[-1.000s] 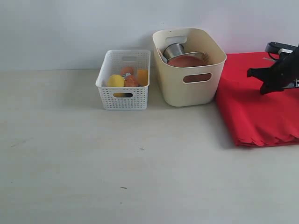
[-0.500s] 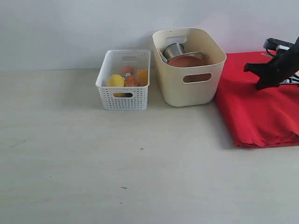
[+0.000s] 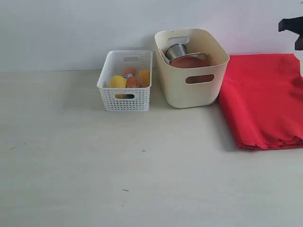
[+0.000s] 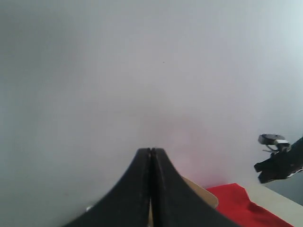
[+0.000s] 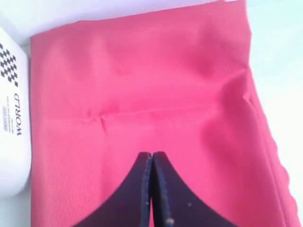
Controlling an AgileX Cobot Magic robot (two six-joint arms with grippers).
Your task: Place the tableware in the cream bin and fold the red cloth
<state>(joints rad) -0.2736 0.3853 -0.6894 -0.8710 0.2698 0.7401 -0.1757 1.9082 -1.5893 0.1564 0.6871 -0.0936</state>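
The cream bin (image 3: 189,90) stands by the back wall with a steel cup (image 3: 176,50) and a brown plate (image 3: 188,62) inside; other tableware is hidden. To its right the red cloth (image 3: 262,99) lies folded flat, scalloped edges stacked at the front. My right gripper (image 3: 284,24) hangs high above the cloth's far right corner, partly cut off by the frame. In the right wrist view it (image 5: 152,155) is shut and empty over the cloth (image 5: 142,80). My left gripper (image 4: 151,150) is shut and empty, facing the wall, above the bin's rim (image 4: 201,191).
A white perforated basket (image 3: 125,92) with a lemon (image 3: 117,82) and other food stands left of the bin. The bin's printed side is beside the cloth. The right arm (image 4: 279,165) shows in the left wrist view.
My right gripper has risen from just over the cloth to high above its far right corner. The cloth's top now lies bare and flat.
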